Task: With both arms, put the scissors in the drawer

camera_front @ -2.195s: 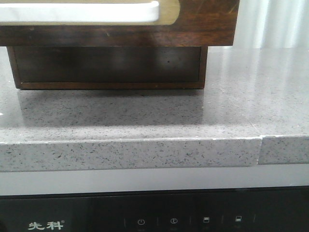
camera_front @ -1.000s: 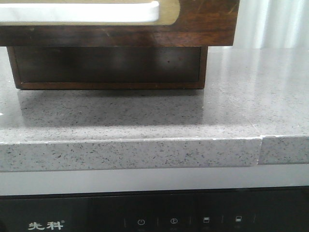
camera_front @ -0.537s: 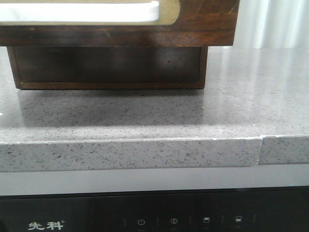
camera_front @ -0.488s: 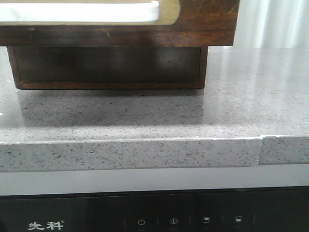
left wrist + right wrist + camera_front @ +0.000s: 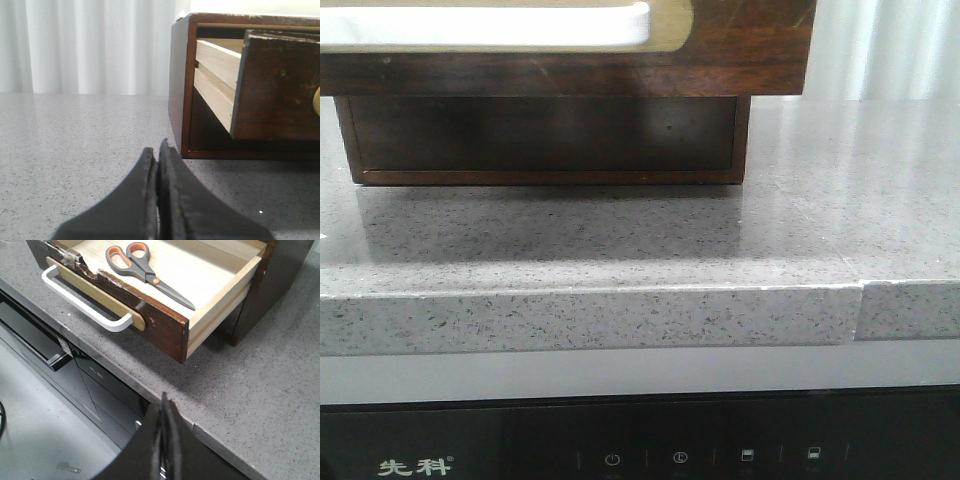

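Note:
The scissors (image 5: 142, 267) lie flat inside the open drawer (image 5: 165, 327), grey handles with orange-lined loops, blades pointing towards the drawer's front corner. The drawer is pulled out of its dark wood cabinet; its scratched front with the white handle (image 5: 82, 302) on a tan plate shows in the right wrist view, and in the front view (image 5: 740, 40) at the top. My right gripper (image 5: 164, 405) is shut and empty, above the counter's front edge, apart from the drawer. My left gripper (image 5: 156, 150) is shut and empty, low over the counter beside the cabinet (image 5: 180, 85).
The grey speckled counter (image 5: 620, 240) carries the cabinet. Below its front edge is a black appliance panel (image 5: 620, 450) with touch icons. White curtains (image 5: 90, 45) hang behind the counter. The floor (image 5: 35, 430) lies below the right gripper.

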You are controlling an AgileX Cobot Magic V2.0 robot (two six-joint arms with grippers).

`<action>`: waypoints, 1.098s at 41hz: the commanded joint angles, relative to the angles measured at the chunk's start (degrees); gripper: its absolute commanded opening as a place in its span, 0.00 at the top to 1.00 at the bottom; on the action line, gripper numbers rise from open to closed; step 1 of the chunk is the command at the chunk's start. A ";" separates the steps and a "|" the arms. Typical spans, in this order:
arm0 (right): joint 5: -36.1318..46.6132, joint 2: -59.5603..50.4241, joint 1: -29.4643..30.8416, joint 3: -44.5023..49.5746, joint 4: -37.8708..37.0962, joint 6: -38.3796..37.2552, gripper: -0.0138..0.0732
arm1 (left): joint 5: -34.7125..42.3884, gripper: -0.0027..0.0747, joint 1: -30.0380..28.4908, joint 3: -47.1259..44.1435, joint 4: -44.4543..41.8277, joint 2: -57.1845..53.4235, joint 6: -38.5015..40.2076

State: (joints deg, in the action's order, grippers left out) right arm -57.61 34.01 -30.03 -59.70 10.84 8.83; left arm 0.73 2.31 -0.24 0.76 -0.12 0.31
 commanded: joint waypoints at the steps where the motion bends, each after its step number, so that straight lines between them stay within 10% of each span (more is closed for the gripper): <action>1: 3.96 0.21 0.15 -1.27 -0.17 0.01 0.92 | 5.12 0.99 -0.81 -1.35 0.51 -1.22 0.54; 45: 4.30 -0.51 0.60 -0.51 -0.17 0.01 0.92 | 5.02 0.99 -0.39 -1.35 0.51 -1.11 0.54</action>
State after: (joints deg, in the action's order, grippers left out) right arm -57.51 34.01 -30.03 -59.58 10.84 8.83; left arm 0.87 1.67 -0.24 0.76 -0.12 0.31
